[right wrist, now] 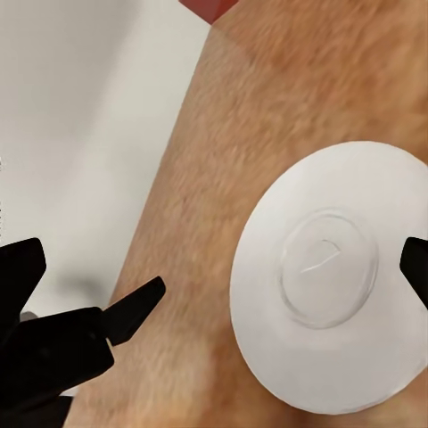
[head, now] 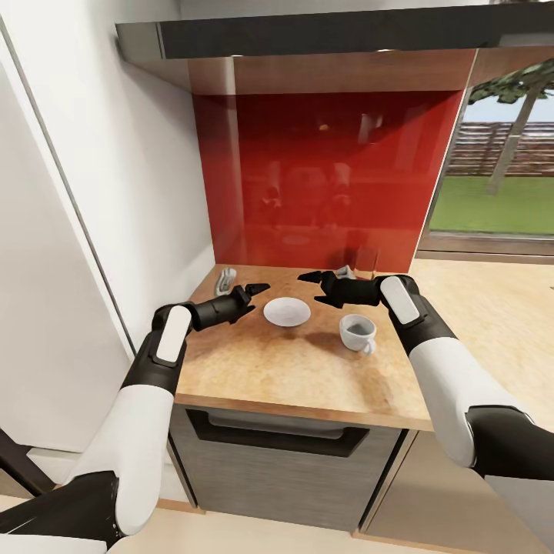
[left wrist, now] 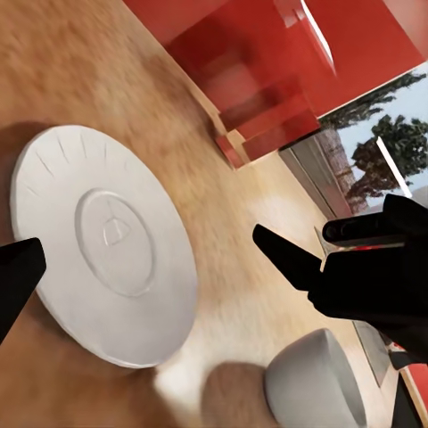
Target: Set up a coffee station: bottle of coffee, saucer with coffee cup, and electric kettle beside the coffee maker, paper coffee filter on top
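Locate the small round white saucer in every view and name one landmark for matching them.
Head view: the small round white saucer lies mid-counter, between both grippers.
Left wrist view: saucer at left.
Right wrist view: saucer at right.
Shared landmark: the light wood-grain countertop beneath it.

In the left wrist view the coffee cup (left wrist: 314, 385) is cut off at the 6 o'clock edge, its handle out of sight. At the countertop's (head: 292, 369) 11 o'clock corner lies a small pale object (head: 225, 278) too small to identify. Another small pale thing (head: 344, 271) sits half hidden behind the right gripper (head: 310, 276).
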